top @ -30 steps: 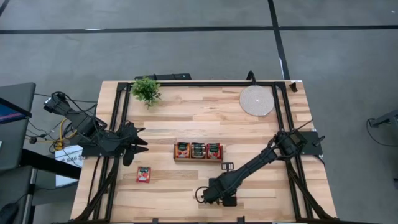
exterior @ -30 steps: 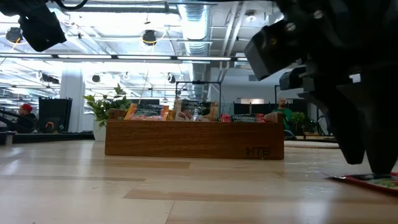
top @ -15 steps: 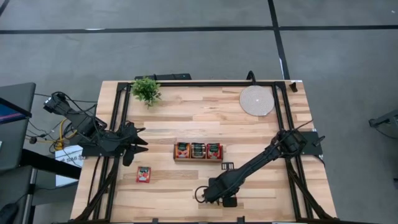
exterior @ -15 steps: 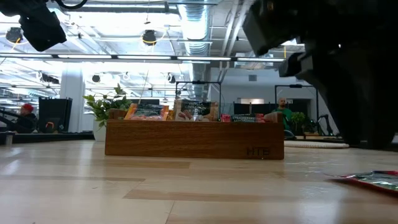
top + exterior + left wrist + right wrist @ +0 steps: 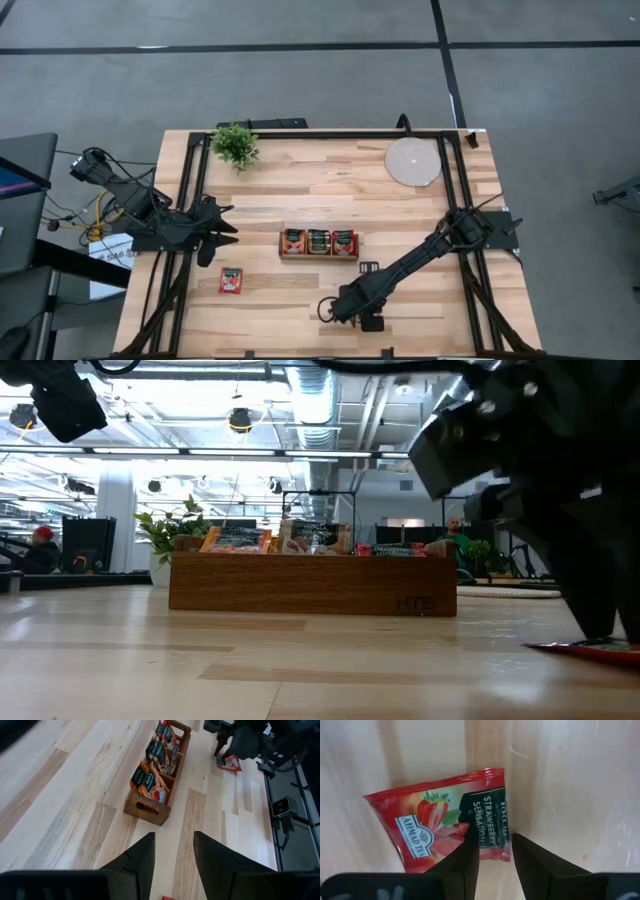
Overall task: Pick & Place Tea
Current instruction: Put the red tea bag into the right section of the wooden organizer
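Now right gripper hovers with parted fingers straddling the red flat strawberry tea sachet at lower centre — poised to pinch. Left gripper waits mid-left, open, empty.

Overhead, table-level and left wrist views share the tray; the right wrist looks close at the tabletop.

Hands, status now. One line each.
Left hand: open, holding nothing, hovering beside the tray.
Right hand: open, holding nothing, straddling a red tea sachet's edge.
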Controlling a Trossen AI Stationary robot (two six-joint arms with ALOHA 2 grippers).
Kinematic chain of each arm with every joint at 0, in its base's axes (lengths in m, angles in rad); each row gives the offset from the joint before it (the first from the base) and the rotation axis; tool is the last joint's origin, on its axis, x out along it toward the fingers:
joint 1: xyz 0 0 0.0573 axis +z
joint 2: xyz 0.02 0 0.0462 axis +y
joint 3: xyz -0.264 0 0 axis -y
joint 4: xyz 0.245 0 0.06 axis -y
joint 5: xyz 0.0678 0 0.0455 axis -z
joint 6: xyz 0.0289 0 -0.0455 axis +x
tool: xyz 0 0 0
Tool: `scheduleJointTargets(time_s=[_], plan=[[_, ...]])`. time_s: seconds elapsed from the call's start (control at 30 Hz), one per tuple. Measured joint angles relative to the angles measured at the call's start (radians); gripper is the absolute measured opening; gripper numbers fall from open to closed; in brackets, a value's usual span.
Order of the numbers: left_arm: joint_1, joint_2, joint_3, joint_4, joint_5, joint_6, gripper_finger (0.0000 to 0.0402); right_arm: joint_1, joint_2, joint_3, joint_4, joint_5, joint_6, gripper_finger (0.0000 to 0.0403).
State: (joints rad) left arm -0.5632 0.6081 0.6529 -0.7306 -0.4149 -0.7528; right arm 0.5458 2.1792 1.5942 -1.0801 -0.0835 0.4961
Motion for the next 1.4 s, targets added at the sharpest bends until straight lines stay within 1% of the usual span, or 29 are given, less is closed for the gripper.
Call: scheduleJointTargets(time_s=[0.1, 0.27, 0.37, 0.73, 1.0, 1.23, 1.3, 1.4], plan=[[0.000, 0.000, 0.000, 0.000, 0.000, 0.000, 0.0126, -0.007, -0.003, -0.015, 0.015, -0.024, -0.003, 0.0111], [0.000, 0.000, 0.000, 0.000, 0.000, 0.000, 0.0126, -0.008, -0.004, -0.018, 0.022, -0.025, -0.031, 0.0108], [0.000, 0.000, 0.000, 0.000, -0.004, 0.000, 0.0126, -0.007, -0.004, -0.018, 0.024, -0.026, -0.034, 0.0092], [0.000, 0.000, 0.000, 0.000, -0.009, 0.000, 0.0126, -0.007, -0.003, -0.018, 0.022, -0.033, -0.034, 0.0008], [0.000, 0.000, 0.000, 0.000, -0.009, 0.000, 0.0126, -0.007, -0.012, -0.022, -0.024, -0.021, -0.004, 0.0002], [0.000, 0.000, 0.000, 0.015, -0.009, 0.004, 0.0126, -0.007, -0.134, -0.022, -0.075, 0.032, 0.113, 0.0001], [0.000, 0.000, 0.000, 0.019, -0.009, 0.004, 0.0126, -0.007, -0.183, -0.019, -0.076, 0.069, 0.155, 0.0001], [0.000, 0.000, 0.000, 0.023, -0.009, 0.004, 0.0126, -0.011, -0.238, 0.018, -0.126, 0.160, 0.178, 0.0001]])
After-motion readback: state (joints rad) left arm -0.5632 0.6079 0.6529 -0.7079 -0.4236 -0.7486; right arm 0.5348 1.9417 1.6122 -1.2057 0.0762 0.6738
